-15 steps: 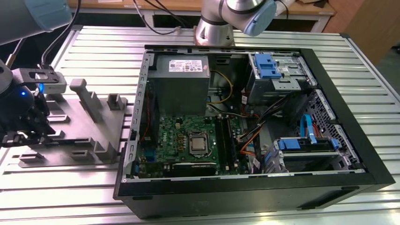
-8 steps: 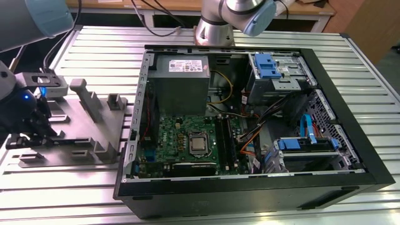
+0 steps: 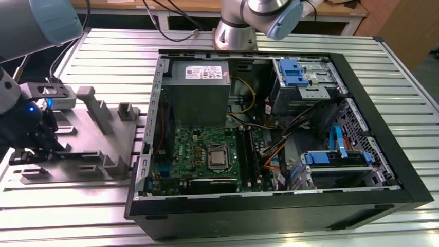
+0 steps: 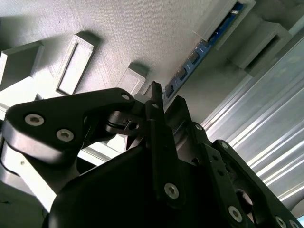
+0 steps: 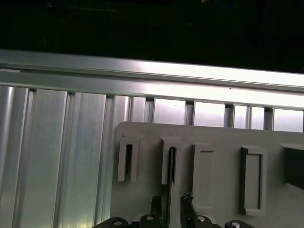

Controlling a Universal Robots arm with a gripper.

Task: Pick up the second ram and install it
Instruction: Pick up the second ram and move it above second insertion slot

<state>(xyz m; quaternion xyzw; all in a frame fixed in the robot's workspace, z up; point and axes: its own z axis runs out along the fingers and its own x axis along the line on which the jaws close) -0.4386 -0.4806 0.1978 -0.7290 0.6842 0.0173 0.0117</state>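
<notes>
The pincer (image 5: 170,203) is sitting right over the ram stick (image 4: 199,51). The stick stands on edge in one of the slots of the grey holder plate (image 5: 223,137).

In the first wrist view the stick is dead edge-on, just a thin dark line. It runs straight into the gap between the two fingertips (image 5: 186,206), one tip on either side. The fingers are apart and not squeezing anything. There's a sliver of gap between the stick and one tip. The other tip sits really close, and I can't tell if it's touching.

The second wrist view gives you the long side of the stick, a blue board with a row of dark chips. The near end tucks in between the black fingertips, and the rest runs away from the pincer along its slot.

In the exterior view the holder plate is at the left of the frame on the ribbed metal table (image 3: 103,56). It sits just beside the open computer case (image 3: 274,206), which takes up the middle and right. The dark wrist end of the arm (image 3: 17,126) hangs over the lower-left part of the plate, at the left edge of the frame. So the stick is outside the case, well apart from the green motherboard (image 3: 192,144).
</notes>
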